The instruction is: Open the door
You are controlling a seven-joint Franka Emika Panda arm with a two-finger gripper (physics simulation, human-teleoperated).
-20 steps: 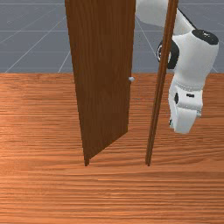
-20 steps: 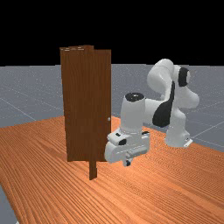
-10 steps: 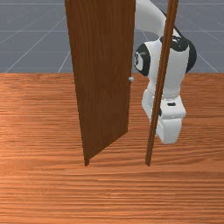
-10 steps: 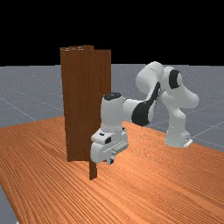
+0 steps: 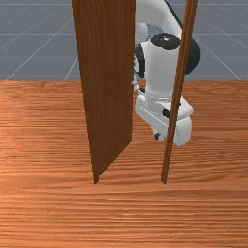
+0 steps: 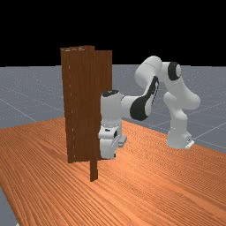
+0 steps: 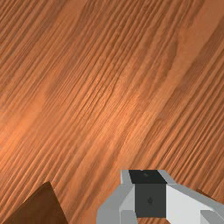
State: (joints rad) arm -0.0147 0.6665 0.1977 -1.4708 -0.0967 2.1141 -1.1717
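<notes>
With the door (image 5: 111, 87) ajar at the front view's left and the gripper (image 7: 148, 177) seemingly near its free edge, I should press steadily that way, clear of the frame post (image 5: 168, 160), though the gripper's spread and any hold I can't tell.

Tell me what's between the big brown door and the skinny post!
In the front view, the white arm shows between the door and the post, partly behind the post. Lower down, the table shows there.
</notes>
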